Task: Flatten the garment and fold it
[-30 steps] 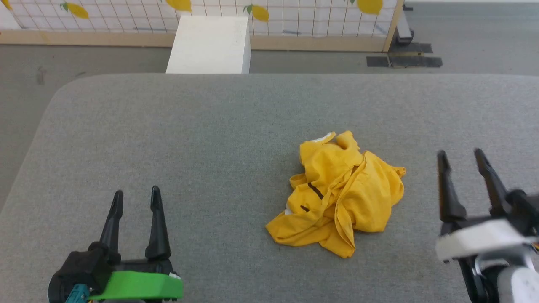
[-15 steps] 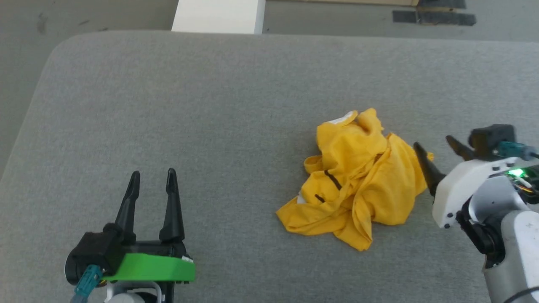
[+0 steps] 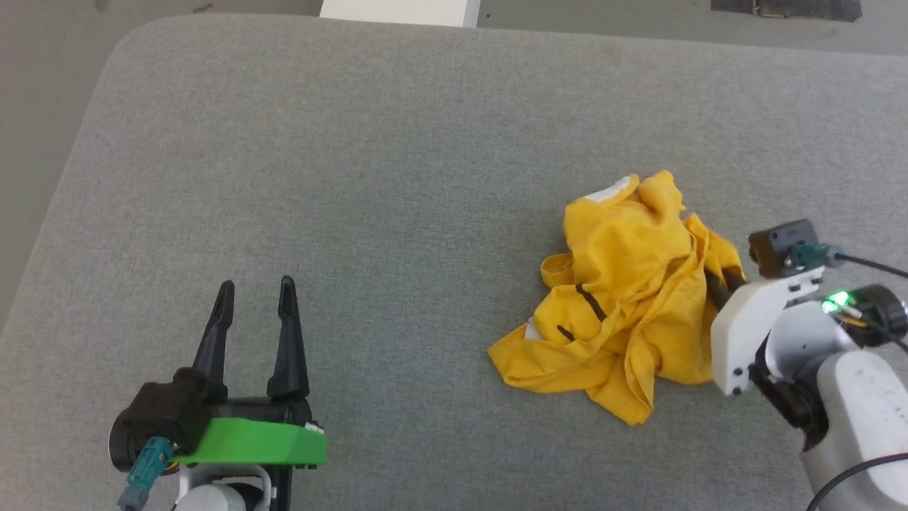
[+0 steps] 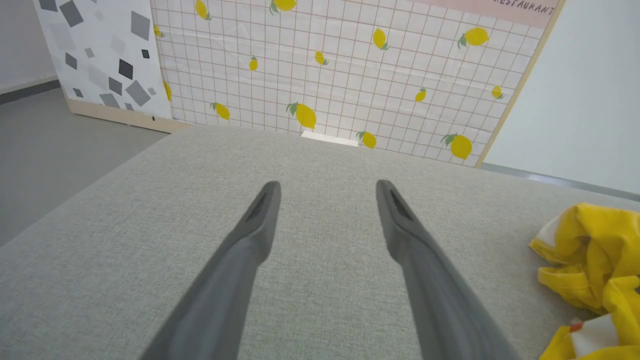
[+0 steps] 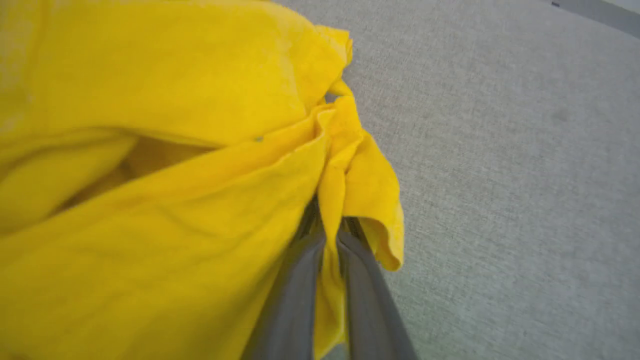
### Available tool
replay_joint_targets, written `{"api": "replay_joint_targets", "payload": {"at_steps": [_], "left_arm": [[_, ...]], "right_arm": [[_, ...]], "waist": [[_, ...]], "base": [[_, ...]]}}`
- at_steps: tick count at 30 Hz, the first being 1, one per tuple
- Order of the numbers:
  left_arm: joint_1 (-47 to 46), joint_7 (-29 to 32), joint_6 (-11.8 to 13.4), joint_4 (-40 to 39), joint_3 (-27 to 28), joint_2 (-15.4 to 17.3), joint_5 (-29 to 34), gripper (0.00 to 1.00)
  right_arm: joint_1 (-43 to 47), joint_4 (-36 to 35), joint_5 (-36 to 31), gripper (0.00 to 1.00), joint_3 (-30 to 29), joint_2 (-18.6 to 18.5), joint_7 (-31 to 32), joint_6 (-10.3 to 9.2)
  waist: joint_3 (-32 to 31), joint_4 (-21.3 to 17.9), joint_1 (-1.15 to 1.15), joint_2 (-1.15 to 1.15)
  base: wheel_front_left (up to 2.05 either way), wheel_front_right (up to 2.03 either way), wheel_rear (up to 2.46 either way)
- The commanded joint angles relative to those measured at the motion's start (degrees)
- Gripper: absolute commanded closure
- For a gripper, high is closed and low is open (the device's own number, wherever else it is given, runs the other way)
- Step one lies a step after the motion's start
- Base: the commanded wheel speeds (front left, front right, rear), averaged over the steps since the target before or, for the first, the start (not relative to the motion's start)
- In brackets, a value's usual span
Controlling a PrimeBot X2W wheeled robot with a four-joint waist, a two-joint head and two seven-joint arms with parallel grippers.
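L claw point(image 3: 256, 285), 7 o'clock in head view: fingers apart, empty, over bare grey surface point(image 3: 369, 163), well apart from the cloth. At 3–4 o'clock lies the garment point(image 3: 624, 284), a crumpled yellow heap w/ black stripes on its L side and a white patch at its 12. R claw point(image 5: 327, 227) is pinched together on a fold at the heap's 3 o'clock edge; wrist view shows cloth running btwn the fingers.

Step, I'd say: first grab for flattening. To do it well, lift slow and check it's an edge, not a bunch, else the heap comes up as a lump. Prob. bring L claw to the loose flap at heap's 7 o'clock, then draw both apart w/ even tension, low over the surface.
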Motion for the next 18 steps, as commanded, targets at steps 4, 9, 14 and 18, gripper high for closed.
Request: {"api": "replay_joint_targets", "payload": {"at_steps": [4, 9, 14, 18], "left_arm": [[0.38, -0.27, -0.42, 0.23, 0.91, -0.56, 1.17, 0.00], [1.30, -0.27, -0.70, 0.49, 1.48, -0.78, 1.60, 0.00], [2.62, -0.27, -1.07, 0.83, 1.70, -0.90, 1.93, 0.00], [3.44, -0.27, -1.36, 1.19, 1.59, -0.96, 2.02, 0.00]], "right_arm": [[-3.36, -3.36, 0.68, 1.00, -1.79, -1.31, -2.93, -0.09], [-4.63, -8.06, -1.41, 1.00, -6.60, -3.37, -5.05, -0.09], [1.83, -12.34, -3.81, 1.00, -14.32, -2.90, -5.34, -0.09], [11.80, -14.50, -4.78, 1.00, -21.33, 1.65, -5.13, -0.09]], "waist": [[-2.49, -2.02, 0.00, 0.00], [-4.74, -3.57, 0.00, 0.00], [-6.05, -4.47, 0.00, 0.00], [-6.36, -4.76, 0.00, 0.00]], "base": [[0.00, 0.00, 0.00], [0.00, 0.00, 0.00], [0.00, 0.00, 0.00], [0.00, 0.00, 0.00]]}}
